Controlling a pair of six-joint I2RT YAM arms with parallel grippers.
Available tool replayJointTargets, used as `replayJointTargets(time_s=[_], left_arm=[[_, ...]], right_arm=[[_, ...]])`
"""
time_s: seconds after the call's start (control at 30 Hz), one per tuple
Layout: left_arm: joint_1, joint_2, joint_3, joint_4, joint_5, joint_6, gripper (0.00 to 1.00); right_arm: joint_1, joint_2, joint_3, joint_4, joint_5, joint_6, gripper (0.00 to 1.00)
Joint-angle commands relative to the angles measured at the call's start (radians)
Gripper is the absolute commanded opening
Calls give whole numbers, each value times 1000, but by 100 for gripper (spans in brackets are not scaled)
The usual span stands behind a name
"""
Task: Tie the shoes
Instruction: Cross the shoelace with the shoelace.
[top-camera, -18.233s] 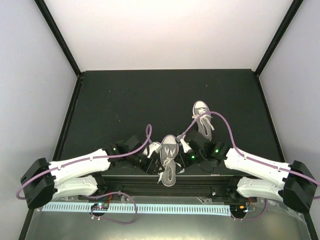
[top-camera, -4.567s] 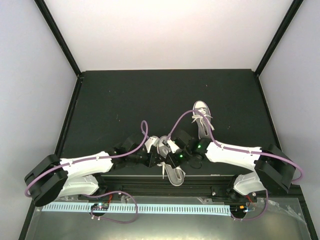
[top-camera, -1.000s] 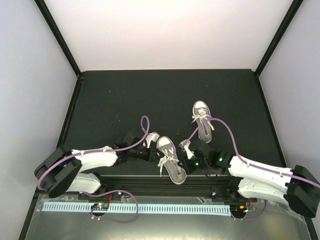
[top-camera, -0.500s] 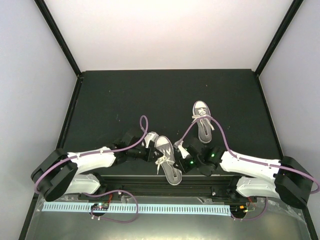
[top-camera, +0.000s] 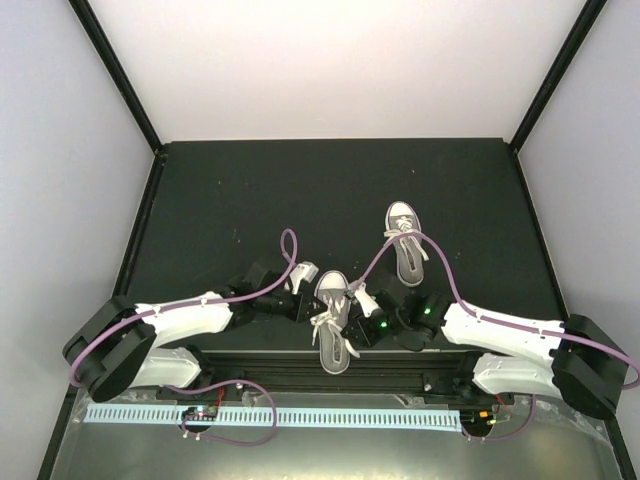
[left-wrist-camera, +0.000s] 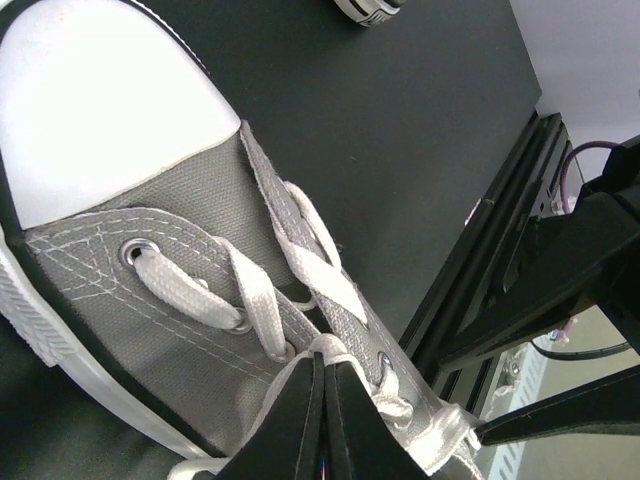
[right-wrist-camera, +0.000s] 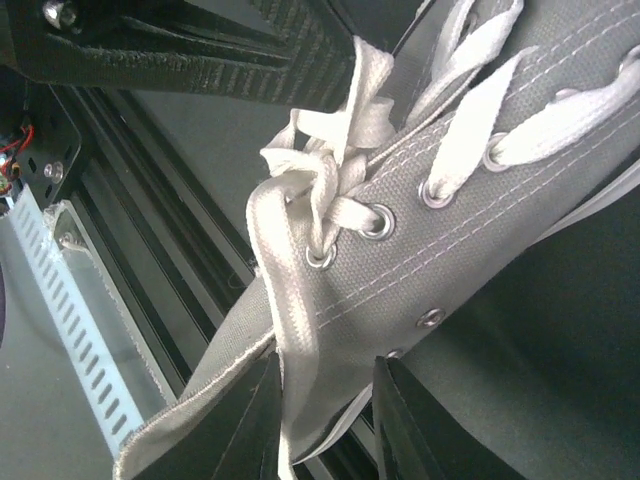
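- near shoe (top-camera: 333, 322) at lower centre of the overhead view, between both grippers; white toe cap towards the top of the frame, heel end over the black rail (top-camera: 260, 362) at the table's near edge
- far shoe (top-camera: 405, 245) right of centre on the black table (top-camera: 250, 190), apart from the near one, toe also towards the top; purple cable (top-camera: 450, 262) of the right arm crosses above it
- left gripper (top-camera: 300, 300) just left of the near shoe; in its wrist view the fingers (left-wrist-camera: 300, 425) are pressed together, tips down on the laces at lower centre of the frame; cannot tell whether a strand is pinched
- same view: toe cap fills the upper left; far shoe's sole peeks in at the top edge
- right gripper (top-camera: 362, 308) just right of the near shoe; in its wrist view the fingers (right-wrist-camera: 240, 430) stand apart, released
- loose white lace (right-wrist-camera: 300, 330) hangs from the knot area by the eyelets down between them, not clamped; knot looks slack
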Motion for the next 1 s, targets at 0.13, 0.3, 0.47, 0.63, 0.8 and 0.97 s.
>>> replayJointTargets(time_s=[0.13,0.3,0.47,0.63,0.8,0.97], left_arm=[[8,3,34,-3,10,17,2],[8,3,35,-3,12,17,2],[8,0,37,-7,12,20,3],[7,-20,38,-34,2,46,2],[8,-57,28,-55,4,64,2],[8,-119,10,-71,7,79,2]], right_arm=[[4,9,-4,49,-32,-10,25],[4,45,-14,79,-74,-14,25],[4,36,-23,78,-65,-13,8],[4,-15,63,-53,6,-42,6],[4,19,145,-79,19,-58,3],[11,101,184,-27,-3,-54,2]])
